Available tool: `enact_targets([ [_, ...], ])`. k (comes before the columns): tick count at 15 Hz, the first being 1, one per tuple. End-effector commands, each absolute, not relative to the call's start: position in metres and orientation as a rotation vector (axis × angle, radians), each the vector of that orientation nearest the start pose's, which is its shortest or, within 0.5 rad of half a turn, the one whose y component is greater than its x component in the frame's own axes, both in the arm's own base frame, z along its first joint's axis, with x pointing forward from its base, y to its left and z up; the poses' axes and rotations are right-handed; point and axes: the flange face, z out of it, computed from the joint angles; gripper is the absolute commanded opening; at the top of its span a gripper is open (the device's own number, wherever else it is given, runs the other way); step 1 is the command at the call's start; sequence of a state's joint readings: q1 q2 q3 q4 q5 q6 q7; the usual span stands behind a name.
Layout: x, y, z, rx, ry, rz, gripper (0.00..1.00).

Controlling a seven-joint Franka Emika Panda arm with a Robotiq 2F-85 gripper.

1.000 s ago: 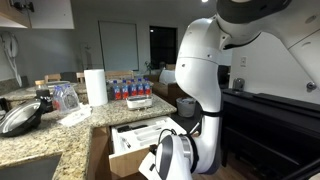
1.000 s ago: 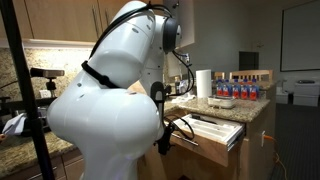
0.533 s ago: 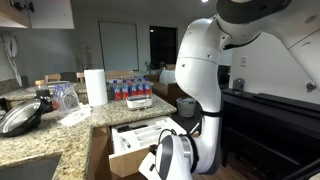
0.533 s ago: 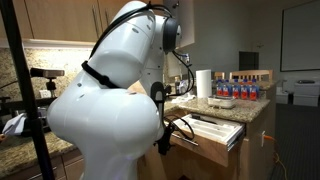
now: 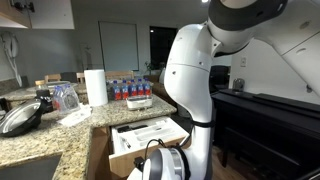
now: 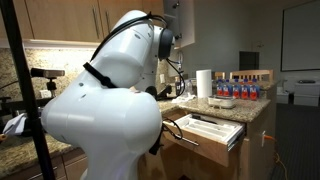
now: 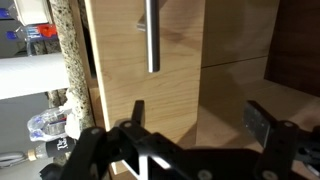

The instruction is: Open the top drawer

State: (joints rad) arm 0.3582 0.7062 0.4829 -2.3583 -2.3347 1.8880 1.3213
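Standing drawn out from under the front edge of the granite counter, the top drawer is shown in both exterior views with its white cutlery tray exposed. The drawer is therefore judged to be open; how much travel is left cannot be told.

In the wrist view the hand is seen with its fingers spread wide apart and nothing held between them. The slim silver bar handle lies on the light-wood drawer front, clear of the fingers and, as far as can be told, untouched.

The main risk is judged to come from how close the hand is to that front. If the hand is moved toward the counter, the front would be pushed and the drawer slid back shut. One finger lies roughly in line with the handle, so a sweep along the front could catch the bar and jerk the drawer or rattle the tray.

The arm's bulky links are seen just beside the open drawer, and its projecting corner could be struck if the arm is swung round carelessly. If a further pull is wanted, an off-centre closing would miss the bar altogether.

The paper towel roll and the bottles, well apart from the hand toward the back of the counter, are judged to be less exposed.
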Motion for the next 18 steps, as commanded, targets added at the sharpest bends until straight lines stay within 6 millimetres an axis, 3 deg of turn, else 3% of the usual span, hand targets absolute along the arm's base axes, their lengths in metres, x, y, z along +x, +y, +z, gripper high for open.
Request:
enact_targets([
  [1, 0.307, 0.322, 0.070, 1.545, 1.489, 1.034, 1.00],
  [5, 0.275, 0.331, 0.098, 1.526, 1.530, 1.054, 1.00],
  [8, 0.263, 0.340, 0.121, 1.541, 1.536, 1.032, 1.00],
  [10, 0.270, 0.339, 0.141, 1.578, 1.488, 1.000, 1.00],
  [14, 0.312, 0.323, 0.189, 1.731, 1.347, 0.969, 1.00],
  [18, 0.333, 0.310, 0.228, 1.822, 1.283, 1.034, 1.00],
])
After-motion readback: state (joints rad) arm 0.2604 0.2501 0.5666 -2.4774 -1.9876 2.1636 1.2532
